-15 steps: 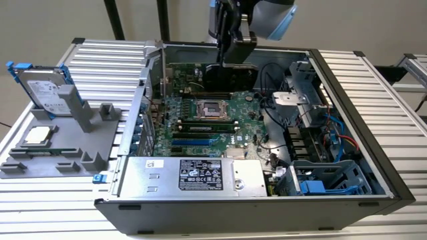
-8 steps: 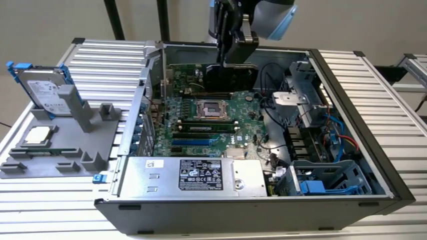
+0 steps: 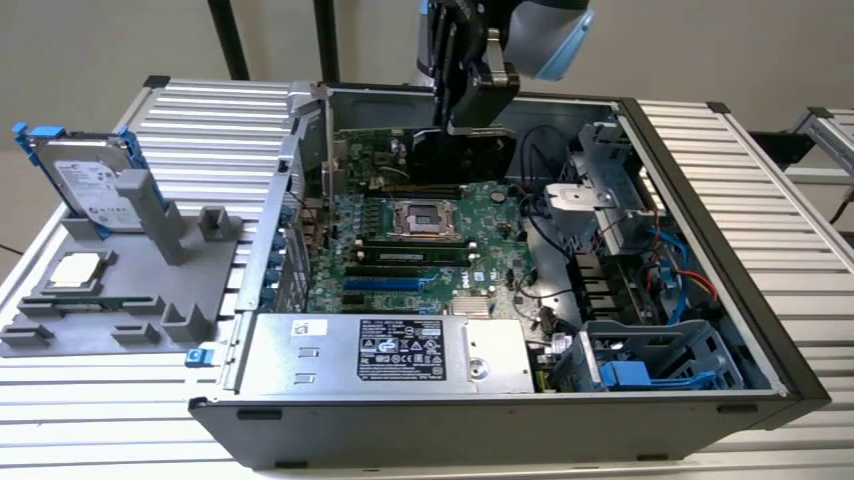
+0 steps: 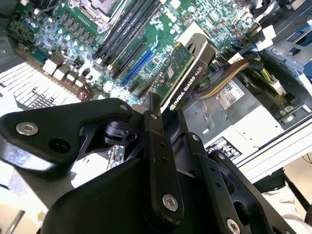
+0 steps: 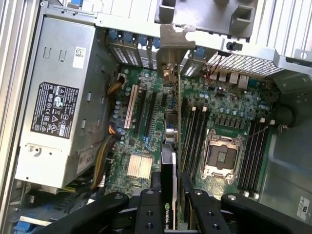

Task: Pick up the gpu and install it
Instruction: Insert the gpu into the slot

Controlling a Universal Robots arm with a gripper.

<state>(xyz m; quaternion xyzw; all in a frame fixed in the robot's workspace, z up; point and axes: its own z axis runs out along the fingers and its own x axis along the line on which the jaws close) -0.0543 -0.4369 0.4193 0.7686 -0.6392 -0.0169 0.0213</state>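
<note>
Hanging at the upper middle of the exterior view, the tool [image 3: 470,128] holds the gpu [image 3: 461,155] above the motherboard [image 3: 400,250] inside the open computer case [image 3: 694,300]. In the second wrist view, its fingers [image 4: 155,141] clamp the card's edge. In the first wrist view, the card stands edge-on over the expansion slots [image 5: 146,117], its silver bracket [image 5: 170,53] near the case's rear wall.

The arm [image 3: 534,35] points down, hand [image 5: 170,192] fingers clamped closed.

I see the gpu [image 5: 171,141] clamped between my matt black metal jaws: green glossy board, dull silver metal bracket, black plastic cooler; below, the motherboard [image 5: 224,112] gleams green.
</note>
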